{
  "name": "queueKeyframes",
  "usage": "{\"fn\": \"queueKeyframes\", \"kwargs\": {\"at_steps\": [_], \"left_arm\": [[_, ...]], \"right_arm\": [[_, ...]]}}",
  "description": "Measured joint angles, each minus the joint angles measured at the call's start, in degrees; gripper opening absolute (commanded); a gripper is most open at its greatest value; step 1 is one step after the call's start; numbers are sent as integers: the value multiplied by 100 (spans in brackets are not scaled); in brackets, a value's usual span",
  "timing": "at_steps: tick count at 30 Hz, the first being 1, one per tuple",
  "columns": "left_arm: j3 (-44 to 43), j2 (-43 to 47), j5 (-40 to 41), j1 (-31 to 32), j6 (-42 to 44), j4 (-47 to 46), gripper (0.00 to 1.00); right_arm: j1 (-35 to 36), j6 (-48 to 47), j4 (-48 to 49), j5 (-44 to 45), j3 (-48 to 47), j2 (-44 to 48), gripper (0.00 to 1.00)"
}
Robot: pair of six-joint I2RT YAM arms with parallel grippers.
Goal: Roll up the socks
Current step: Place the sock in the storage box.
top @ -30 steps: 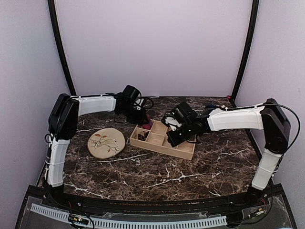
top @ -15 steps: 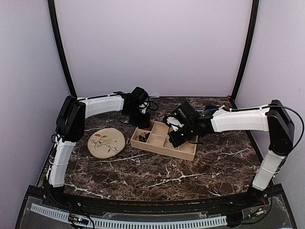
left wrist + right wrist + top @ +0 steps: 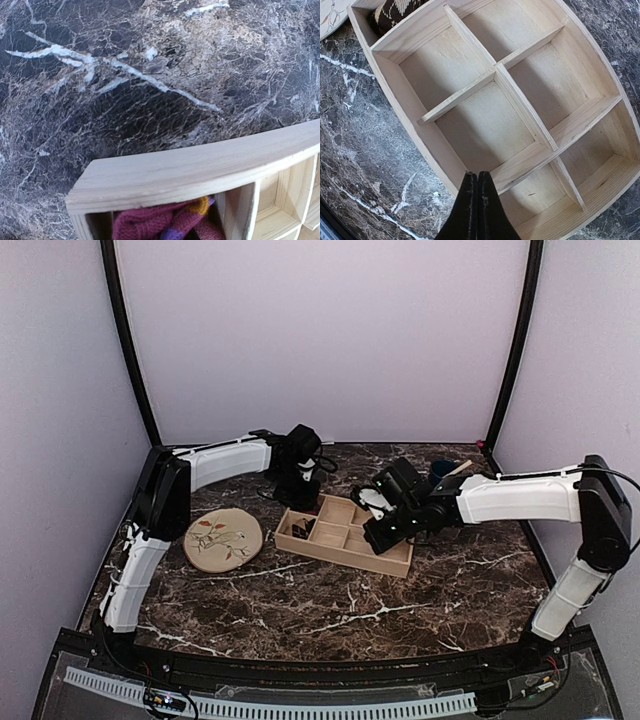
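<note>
The magenta-purple sock (image 3: 150,225) with orange and purple stripes lies bunched in a corner compartment of the wooden tray (image 3: 190,170). The black and tan argyle sock (image 3: 395,12) sits rolled in the tray's end compartment, also seen in the top view (image 3: 303,530). My left gripper (image 3: 297,490) hangs over the tray's far left corner; its fingers do not show in the left wrist view. My right gripper (image 3: 477,175) is shut and empty, above the tray's near wall (image 3: 420,145), over the tray's right half in the top view (image 3: 378,536).
The tray (image 3: 340,552) has several open compartments, the others bare. A round beige plate with a leaf drawing (image 3: 223,539) lies left of the tray. A small dark blue object with a stick (image 3: 445,468) sits at the back right. Purple walls enclose the marble table.
My left arm has lowered its gripper a little over the tray's far left corner. My right arm has drifted a little to the right over the tray.
</note>
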State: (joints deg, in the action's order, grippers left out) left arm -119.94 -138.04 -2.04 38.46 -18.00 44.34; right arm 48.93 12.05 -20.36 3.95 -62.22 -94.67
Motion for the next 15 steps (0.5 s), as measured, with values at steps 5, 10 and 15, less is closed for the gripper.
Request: {"fn": "queueKeyframes", "kwargs": {"at_steps": [5, 10, 15], "left_arm": [[-645, -345, 188, 70, -17, 531, 0], [-1104, -584, 398, 144, -20, 986, 0], [-1231, -649, 533, 190, -17, 1121, 13]], "right_arm": [[7, -50, 55, 48, 201, 133, 0], [7, -83, 111, 85, 332, 157, 0], [7, -85, 109, 101, 409, 291, 0]]}}
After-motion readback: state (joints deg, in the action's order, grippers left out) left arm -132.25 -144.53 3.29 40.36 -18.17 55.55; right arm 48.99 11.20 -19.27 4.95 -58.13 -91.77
